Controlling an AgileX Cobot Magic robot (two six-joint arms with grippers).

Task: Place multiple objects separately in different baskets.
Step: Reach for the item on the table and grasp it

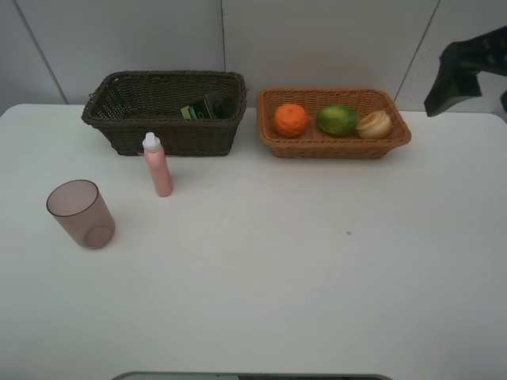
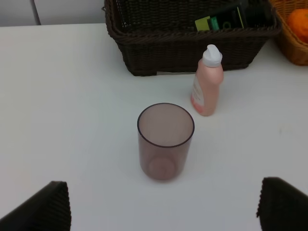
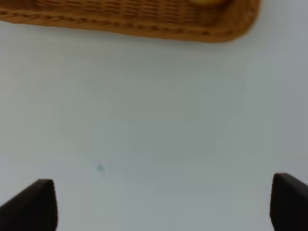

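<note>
My left gripper (image 2: 163, 207) hangs with fingers spread wide and empty, facing the upright translucent pink cup (image 1: 81, 214). At the cup's two o'clock the slim pink bottle (image 1: 158, 165) stands just before the dark brown basket (image 1: 174, 138), where the dark green pump bottle (image 1: 207, 107) lies. At that basket's three o'clock the orange-tan basket (image 1: 341, 148) holds the orange (image 1: 291, 119), green fruit (image 1: 337, 119) and red-yellow fruit (image 1: 374, 124); my right gripper (image 3: 163, 202), fingers wide and empty, hangs high, off past its right end.

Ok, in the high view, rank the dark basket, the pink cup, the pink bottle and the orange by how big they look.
1. dark brown basket
2. pink cup, though it sits nearest the camera
3. slim pink bottle
4. orange, farther back, so its place below the bottle is less sure
</note>
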